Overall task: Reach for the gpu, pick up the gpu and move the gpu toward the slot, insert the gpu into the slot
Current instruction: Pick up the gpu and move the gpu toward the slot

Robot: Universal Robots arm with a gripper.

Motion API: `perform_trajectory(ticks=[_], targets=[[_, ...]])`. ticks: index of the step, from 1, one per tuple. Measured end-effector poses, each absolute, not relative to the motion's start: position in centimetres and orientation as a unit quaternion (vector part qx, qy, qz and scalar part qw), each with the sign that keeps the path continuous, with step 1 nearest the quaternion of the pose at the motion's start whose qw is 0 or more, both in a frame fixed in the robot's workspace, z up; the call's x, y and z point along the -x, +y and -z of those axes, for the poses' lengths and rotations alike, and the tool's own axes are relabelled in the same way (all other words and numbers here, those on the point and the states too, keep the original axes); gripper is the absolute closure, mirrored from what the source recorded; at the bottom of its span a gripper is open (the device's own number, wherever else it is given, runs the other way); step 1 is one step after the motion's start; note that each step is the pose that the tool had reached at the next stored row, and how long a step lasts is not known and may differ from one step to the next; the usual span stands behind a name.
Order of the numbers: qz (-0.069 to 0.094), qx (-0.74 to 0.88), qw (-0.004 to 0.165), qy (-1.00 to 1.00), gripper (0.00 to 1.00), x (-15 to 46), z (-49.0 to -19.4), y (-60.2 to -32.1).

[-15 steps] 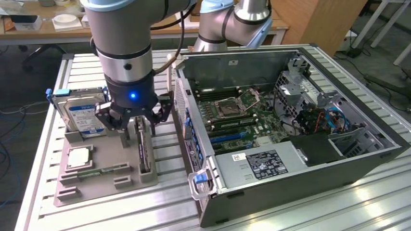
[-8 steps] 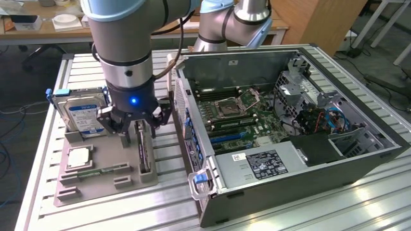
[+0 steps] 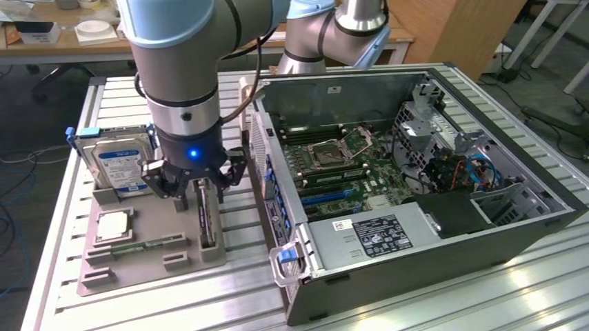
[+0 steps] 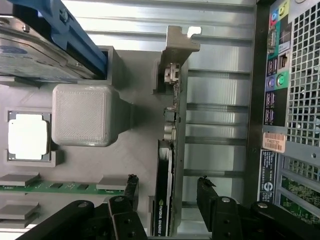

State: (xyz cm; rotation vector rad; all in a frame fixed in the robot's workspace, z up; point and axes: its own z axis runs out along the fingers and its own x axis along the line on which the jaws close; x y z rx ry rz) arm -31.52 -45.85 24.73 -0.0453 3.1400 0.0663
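**A:** What sat on the surface [image 3: 184, 303]?

**B:** The open computer case [image 3: 442, 255] took the half toward the exterior view's right. A grey holder tray [image 3: 138, 265] lay near the left edge.

**A:** And on the tray?

**B:** A hard drive [image 3: 115, 162] stood upright at its far corner, close beside the arm. The gpu [image 3: 206, 217] [image 4: 162, 200] stood on edge along the tray's side nearest the case, whose rear wall rose just beside it.

**A:** The end effector [image 3: 195, 189] [image 4: 167, 181]?

**B:** Spread, straddling the gpu's top, with a gap on either side. A processor chip [image 3: 112, 226] lay flat nearby, and a memory stick [image 3: 147, 243] stood on edge.
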Motion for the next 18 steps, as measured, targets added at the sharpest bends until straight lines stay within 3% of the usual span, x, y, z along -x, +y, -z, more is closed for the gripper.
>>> perform_trajectory(ticks=[9,14,18], targets=[[-0.019,0.015,0.0,1.0,0.41,31.7,-23.5,-44.8],[-0.008,0.015,0.0,1.0,0.41,31.7,-23.1,-44.6],[-0.007,0.015,0.0,1.0,0.41,31.7,-23.1,-44.6]])
